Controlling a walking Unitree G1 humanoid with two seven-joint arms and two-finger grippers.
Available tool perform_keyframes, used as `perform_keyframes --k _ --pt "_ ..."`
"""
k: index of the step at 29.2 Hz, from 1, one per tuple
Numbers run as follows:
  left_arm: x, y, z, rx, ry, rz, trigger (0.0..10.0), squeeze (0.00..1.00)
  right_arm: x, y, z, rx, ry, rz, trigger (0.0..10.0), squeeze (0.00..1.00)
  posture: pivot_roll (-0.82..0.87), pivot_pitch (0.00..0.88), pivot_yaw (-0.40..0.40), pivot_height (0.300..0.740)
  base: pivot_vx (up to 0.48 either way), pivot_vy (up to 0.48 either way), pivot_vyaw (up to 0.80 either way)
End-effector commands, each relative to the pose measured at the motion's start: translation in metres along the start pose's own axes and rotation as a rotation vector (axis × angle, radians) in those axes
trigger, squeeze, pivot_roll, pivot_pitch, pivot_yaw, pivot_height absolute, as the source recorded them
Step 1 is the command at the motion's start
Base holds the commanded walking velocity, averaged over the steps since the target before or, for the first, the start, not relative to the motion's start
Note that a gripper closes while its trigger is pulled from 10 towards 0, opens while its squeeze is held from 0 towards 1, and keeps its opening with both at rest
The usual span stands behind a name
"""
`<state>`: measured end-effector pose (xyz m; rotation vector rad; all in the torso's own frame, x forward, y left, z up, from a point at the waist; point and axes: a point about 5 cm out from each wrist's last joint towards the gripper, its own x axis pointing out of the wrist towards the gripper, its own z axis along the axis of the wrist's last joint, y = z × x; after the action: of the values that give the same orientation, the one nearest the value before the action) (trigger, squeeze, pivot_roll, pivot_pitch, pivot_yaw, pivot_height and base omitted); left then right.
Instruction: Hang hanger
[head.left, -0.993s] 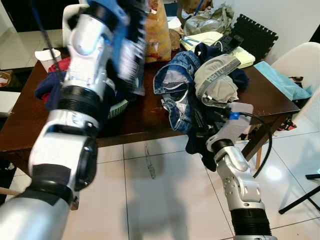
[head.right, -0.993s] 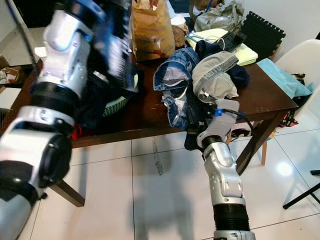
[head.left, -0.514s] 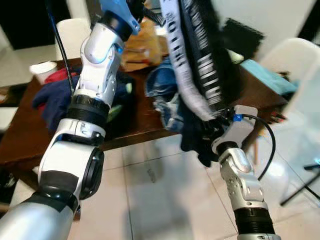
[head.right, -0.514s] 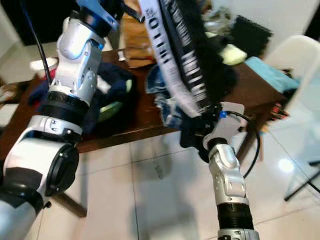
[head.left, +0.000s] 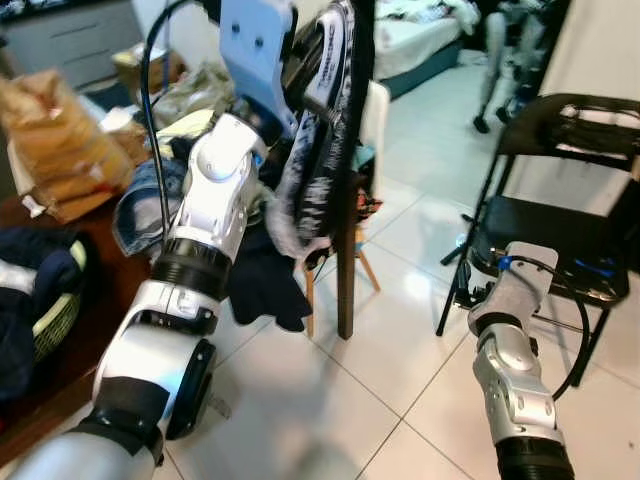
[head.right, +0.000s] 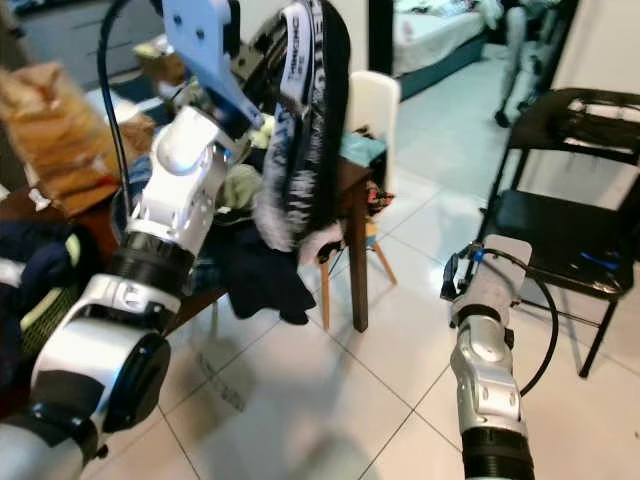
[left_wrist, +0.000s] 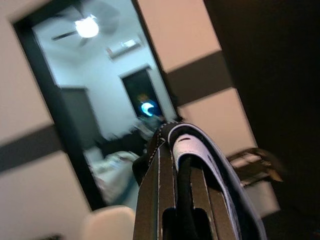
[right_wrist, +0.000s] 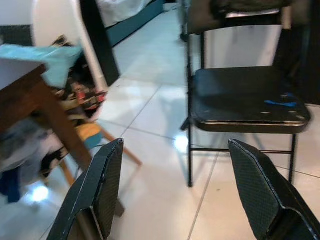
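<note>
In the upper centre of the head views, the left tool (head.left: 300, 75) was raised high and closed on a black-and-white garment (head.right: 300, 130), which hung downward from it with its long axis near vertical. In the left wrist view the fingers (left_wrist: 155, 200) were clamped together around a dark strand and a pale fabric edge. Whether that strand was the hanger itself could not be made out; no hanger outline was distinguishable within the fabric.

The right tool (right_wrist: 175, 190) was held low at the lower right of the frame, its fingers (right_wrist: 97, 185) spread wide and holding nothing, directed toward a black folding chair (head.left: 560, 215) standing on the tiled floor (head.right: 400, 340).

The governing relation was as follows: the garment hung directly below the left tool, well apart from the right tool, so the left arm was the arm positioned to place it. No rail or hook for hanging was identifiable. The chair lay at the right of the frame, away from the load.

At the left of the frame, the worktop (head.left: 20, 400) carried a pile of clothes (head.left: 150, 195), a paper bag (head.left: 55, 135) and a basket (head.left: 55, 315), all blurred. A white chair (head.right: 375, 105) stood behind the garment, partly hidden by it.
</note>
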<state>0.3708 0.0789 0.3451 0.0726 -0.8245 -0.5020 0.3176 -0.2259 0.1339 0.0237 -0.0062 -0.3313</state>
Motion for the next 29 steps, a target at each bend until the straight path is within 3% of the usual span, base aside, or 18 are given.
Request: perform_keyframes --k 1,3,5,7,10,11,12,13,14,15,18,19,20,21,22,23,24,29 --pt "-0.014 -0.008 -0.023 -0.053 0.097 -0.004 0.0 0.0 -0.003 0.003 -0.002 -0.007 -0.006 0.021 10.0 0.0 -0.1 0.061 0.119 0.74 0.0 0.0 -0.8" --pt "-0.032 -0.022 -0.047 -0.083 0.198 -0.036 0.0 0.0 -0.005 0.001 -0.003 -0.012 -0.01 0.018 10.0 0.0 -0.1 0.062 0.123 0.74 0.0 0.0 -0.8" --pt "-0.032 -0.022 -0.047 -0.083 0.198 -0.036 0.0 0.0 -0.005 0.001 -0.003 -0.012 -0.01 0.018 10.0 0.0 -0.1 0.062 0.123 0.74 0.0 0.0 -0.8" --pt "-0.056 -0.03 -0.072 -0.096 0.333 -0.025 0.0 0.0 -0.007 -0.001 -0.006 -0.027 -0.008 0.007 10.0 0.0 -0.11 0.068 0.124 0.74 0.0 0.0 -0.8" --pt "-0.068 -0.03 -0.085 -0.086 0.426 -0.007 0.0 0.0 -0.008 -0.002 -0.007 -0.038 -0.009 0.007 10.0 0.0 -0.11 0.069 0.124 0.74 0.0 0.0 -0.8" --pt "-0.089 -0.031 -0.106 -0.087 0.596 0.016 0.0 0.0 -0.009 -0.002 -0.008 -0.044 -0.007 0.006 10.0 0.0 -0.11 0.07 0.121 0.74 0.0 0.0 -0.8" --pt "-0.089 -0.031 -0.106 -0.087 0.596 0.016 0.0 0.0 -0.009 -0.002 -0.008 -0.044 -0.007 0.006 10.0 0.0 -0.11 0.07 0.121 0.74 0.0 0.0 -0.8" --pt "-0.114 -0.031 -0.124 -0.124 0.727 0.078 0.0 0.0 -0.01 -0.003 -0.009 -0.062 -0.004 0.011 10.0 0.0 -0.12 0.073 0.117 0.74 0.0 0.0 -0.8" --pt "-0.114 -0.031 -0.124 -0.124 0.727 0.078 0.0 0.0 -0.01 -0.003 -0.009 -0.062 -0.004 0.011 10.0 0.0 -0.12 0.073 0.117 0.74 0.0 0.0 -0.8" --pt "-0.142 -0.032 -0.139 -0.175 0.842 0.157 0.0 0.0 -0.01 -0.003 -0.012 -0.081 0.006 0.024 10.0 0.0 -0.13 0.074 0.113 0.74 0.0 0.0 -0.8" --pt "-0.142 -0.032 -0.139 -0.175 0.842 0.157 0.0 0.0 -0.01 -0.003 -0.012 -0.081 0.006 0.024 10.0 0.0 -0.13 0.074 0.113 0.74 0.0 0.0 -0.8" --pt "-0.168 -0.032 -0.15 -0.173 0.96 0.214 0.0 0.0 -0.011 -0.003 -0.018 -0.103 0.027 0.05 10.0 0.0 -0.12 0.069 0.101 0.74 0.0 0.0 -0.8" --pt "-0.168 -0.032 -0.15 -0.173 0.96 0.214 0.0 0.0 -0.011 -0.003 -0.018 -0.103 0.027 0.05 10.0 0.0 -0.12 0.069 0.101 0.74 0.0 0.0 -0.8" --pt "-0.192 -0.031 -0.155 -0.163 1.035 0.282 0.0 0.0 -0.013 -0.001 -0.03 -0.12 0.073 0.086 10.0 0.0 -0.1 0.07 0.063 0.74 0.0 0.0 -0.8" --pt "-0.192 -0.031 -0.155 -0.163 1.035 0.282 0.0 0.0 -0.013 -0.001 -0.03 -0.12 0.073 0.086 10.0 0.0 -0.1 0.07 0.063 0.74 0.0 0.0 -0.8" --pt "-0.21 -0.034 -0.156 -0.185 1.077 0.332 0.0 0.0 -0.018 0.003 -0.042 -0.133 0.121 0.129 10.0 0.0 -0.1 0.073 0.047 0.74 0.0 0.0 -0.8" --pt "-0.21 -0.034 -0.156 -0.185 1.077 0.332 0.0 0.0 -0.018 0.003 -0.042 -0.133 0.121 0.129 10.0 0.0 -0.1 0.073 0.047 0.74 0.0 0.0 -0.8" --pt "-0.244 -0.051 -0.149 -0.252 1.127 0.386 0.0 0.0 -0.026 0.02 -0.068 -0.121 0.221 0.202 10.0 0.0 -0.08 0.073 0.023 0.74 0.0 0.0 -0.8"
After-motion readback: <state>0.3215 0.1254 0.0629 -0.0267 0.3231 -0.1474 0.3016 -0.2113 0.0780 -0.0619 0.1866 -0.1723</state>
